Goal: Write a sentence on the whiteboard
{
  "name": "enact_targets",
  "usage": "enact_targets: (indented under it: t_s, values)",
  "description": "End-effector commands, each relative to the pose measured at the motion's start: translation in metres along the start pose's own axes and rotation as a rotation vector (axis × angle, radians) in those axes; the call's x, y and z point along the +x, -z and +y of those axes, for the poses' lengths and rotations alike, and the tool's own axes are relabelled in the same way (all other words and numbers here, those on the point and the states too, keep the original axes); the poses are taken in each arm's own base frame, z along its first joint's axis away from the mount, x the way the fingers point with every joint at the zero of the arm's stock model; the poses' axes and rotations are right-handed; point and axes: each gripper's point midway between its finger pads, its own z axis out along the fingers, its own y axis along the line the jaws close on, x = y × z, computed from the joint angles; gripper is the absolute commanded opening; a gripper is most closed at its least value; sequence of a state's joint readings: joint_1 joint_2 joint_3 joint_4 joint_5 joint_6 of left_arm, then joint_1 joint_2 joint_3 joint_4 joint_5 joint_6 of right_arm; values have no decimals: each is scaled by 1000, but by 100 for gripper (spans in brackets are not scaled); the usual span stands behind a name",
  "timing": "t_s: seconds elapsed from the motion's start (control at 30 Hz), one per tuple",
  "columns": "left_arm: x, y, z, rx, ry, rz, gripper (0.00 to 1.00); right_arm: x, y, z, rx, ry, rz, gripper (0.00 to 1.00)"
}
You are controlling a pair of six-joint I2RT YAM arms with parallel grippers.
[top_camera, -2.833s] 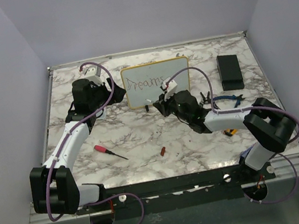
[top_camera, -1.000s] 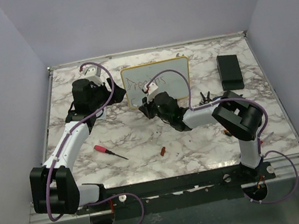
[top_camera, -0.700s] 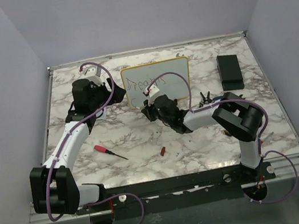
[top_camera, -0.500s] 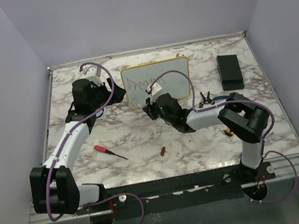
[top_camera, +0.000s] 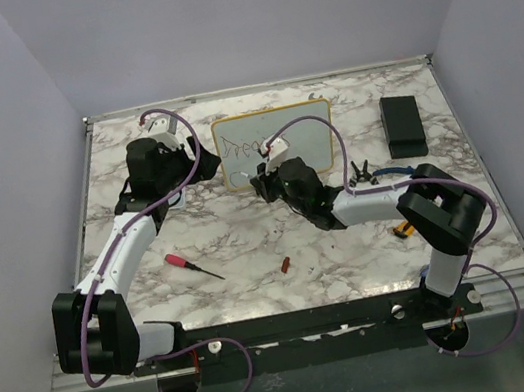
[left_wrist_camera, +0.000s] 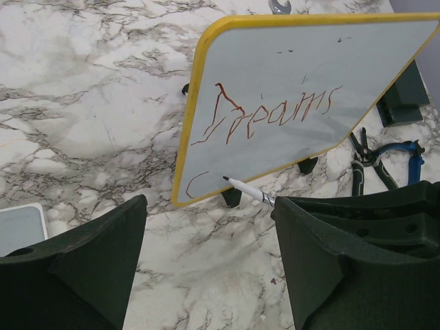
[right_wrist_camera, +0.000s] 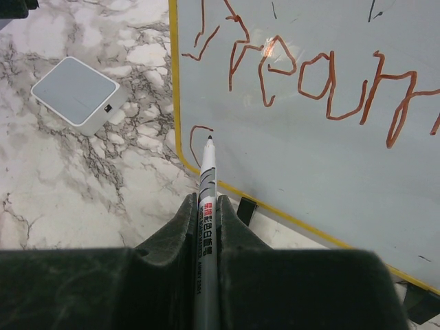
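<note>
The whiteboard (top_camera: pixel 308 142) with its yellow frame stands tilted on black feet at the back middle of the table. The sentence (left_wrist_camera: pixel 275 117) reads "Dreams" (right_wrist_camera: pixel 302 75) in thin red-brown strokes, with a small curved "C" stroke (right_wrist_camera: pixel 198 137) beneath it at lower left. My right gripper (right_wrist_camera: pixel 206 199) is shut on a white marker (right_wrist_camera: pixel 207 179), whose tip sits at that curved stroke. The right gripper (top_camera: pixel 274 176) is just in front of the board's lower left. My left gripper (left_wrist_camera: pixel 210 234) stands open and holds nothing, left of the board (left_wrist_camera: pixel 295 75).
A grey square pad (right_wrist_camera: pixel 79 93) lies left of the board. A black box (top_camera: pixel 403 125) sits at the back right, blue-handled pliers (top_camera: pixel 390 173) near the right arm. A red-handled screwdriver (top_camera: pixel 188 263) and a small red cap (top_camera: pixel 284 265) lie toward the front.
The right gripper went from the end of "Dreams" to the board's lower left, then edged right. A curved stroke has appeared on the second line. The left arm has stayed still.
</note>
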State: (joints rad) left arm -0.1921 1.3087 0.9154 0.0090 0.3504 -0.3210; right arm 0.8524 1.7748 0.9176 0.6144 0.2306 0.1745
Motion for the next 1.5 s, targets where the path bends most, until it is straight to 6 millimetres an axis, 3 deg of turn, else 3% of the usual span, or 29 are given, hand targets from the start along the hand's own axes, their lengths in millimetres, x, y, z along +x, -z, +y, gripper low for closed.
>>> enact_targets:
  t_s: [0.0, 0.27, 0.83, 1.23, 1.47]
  values:
    - [-3, 5, -8, 24, -11, -13, 76, 7, -5, -3, 30, 14, 22, 1]
    - [-2, 4, -7, 25, -10, -9, 76, 18, -9, -4, 37, 9, 52, 1]
    - [-2, 4, -7, 24, -11, -9, 76, 22, -23, -2, 32, 38, 71, 0]
    - [-3, 4, -8, 25, -12, -10, 76, 50, -12, 0, 8, 3, 156, 1]
    - [-2, 4, -8, 27, -11, -9, 76, 51, -7, -9, 57, -2, 162, 1]
